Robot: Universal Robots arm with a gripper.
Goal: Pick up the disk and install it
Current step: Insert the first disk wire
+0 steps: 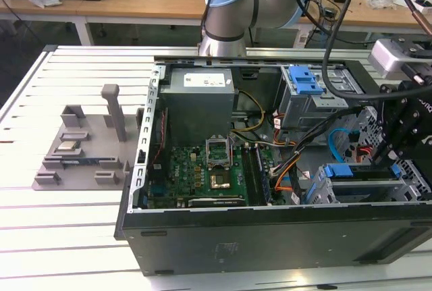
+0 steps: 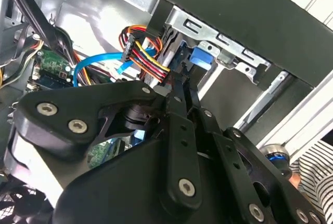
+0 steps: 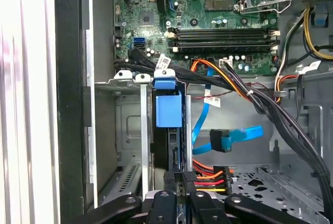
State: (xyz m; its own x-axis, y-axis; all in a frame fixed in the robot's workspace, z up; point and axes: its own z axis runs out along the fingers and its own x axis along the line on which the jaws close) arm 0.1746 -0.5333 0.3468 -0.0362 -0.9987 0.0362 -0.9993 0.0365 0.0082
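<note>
Slatted white surface carries an open computer case. At its corner farthest from the power supply, the disk is seen standing edge-on in the drive cage, so it slides along the rails. The tool is closed on the disk's rear edge.

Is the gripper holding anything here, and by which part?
The gripper is closed on the disk, gripping its end nearest the wrist as it stands edge-on in the bay.

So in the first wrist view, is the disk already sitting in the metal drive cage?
Yes, the disk stands on edge between the metal drive cage rails, with the gripper at its near end.
</note>
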